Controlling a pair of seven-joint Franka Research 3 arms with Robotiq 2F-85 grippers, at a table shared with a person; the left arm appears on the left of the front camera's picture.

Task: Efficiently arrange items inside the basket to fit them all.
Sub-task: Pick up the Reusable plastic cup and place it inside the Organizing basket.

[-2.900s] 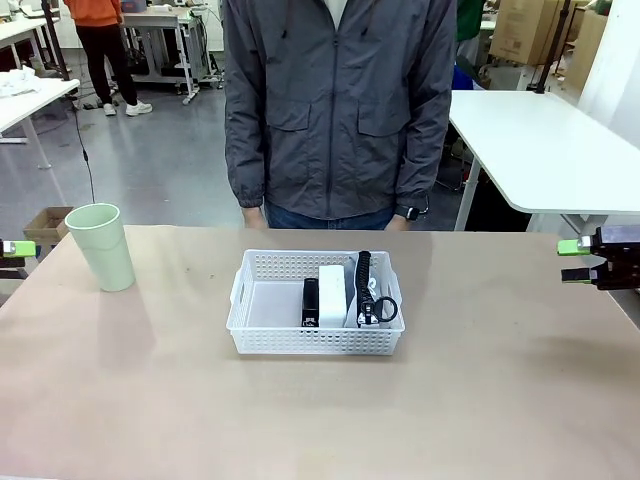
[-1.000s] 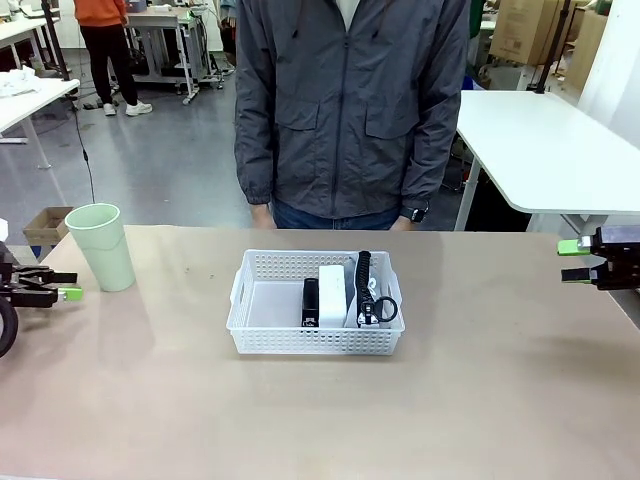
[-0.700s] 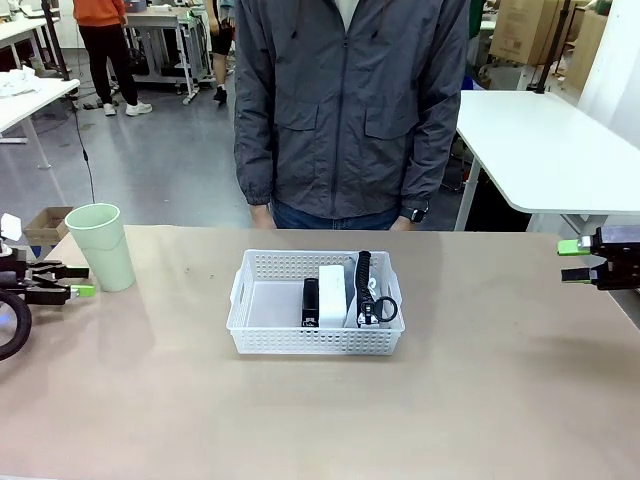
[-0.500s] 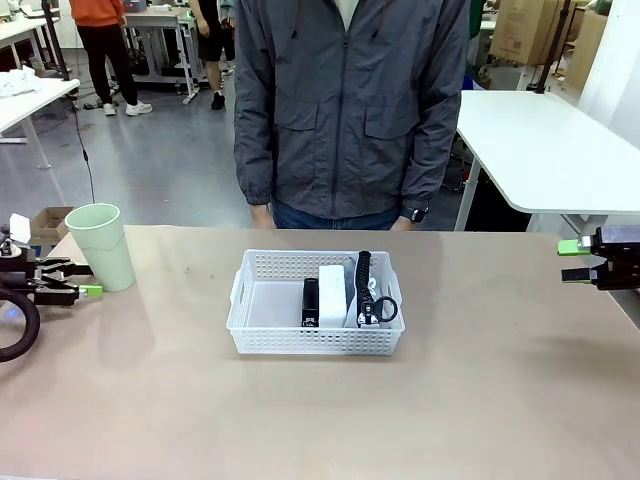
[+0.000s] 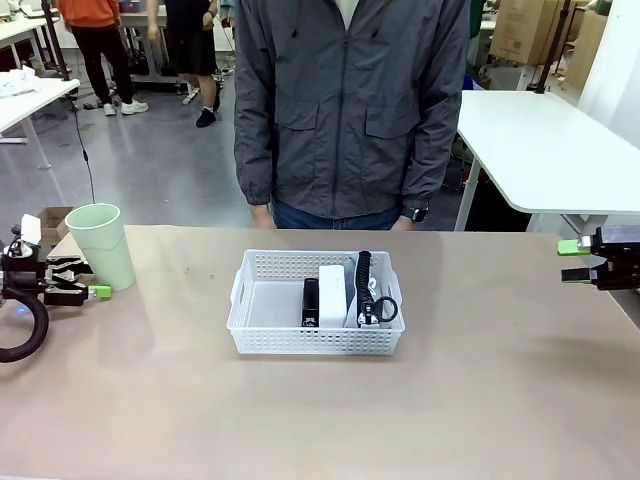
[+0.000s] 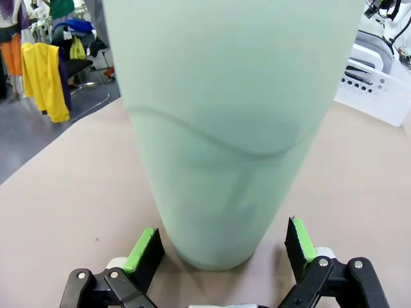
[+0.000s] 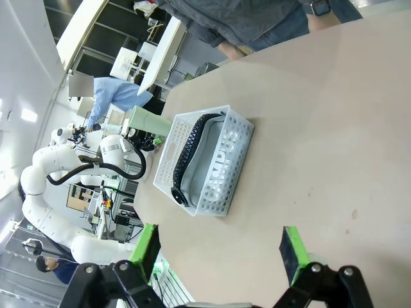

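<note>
The pale green cup [image 5: 100,247] stands upright at the table's left. My left gripper [image 5: 86,278] is open, its fingers on either side of the cup's base. In the left wrist view the cup [image 6: 231,128] rises between the green pads of that gripper [image 6: 223,239], with a small gap on each side. The white basket [image 5: 316,342] sits mid-table and holds a black stapler [image 5: 310,302], a white box [image 5: 332,292] and the grey pouch [image 5: 366,292] with its black strap. My right gripper [image 5: 574,260] hovers open at the far right, seen also [image 7: 219,245] facing the basket [image 7: 221,192] and the pouch [image 7: 215,160].
A person in a grey jacket [image 5: 350,110] stands at the far edge behind the basket, hands down. Bare tabletop [image 5: 320,420] lies in front of the basket and to its right. A white table [image 5: 540,140] stands back right.
My left gripper has moved right from the table's left edge until its open fingers flank the cup's base. The right gripper, the basket and its contents have not moved.
</note>
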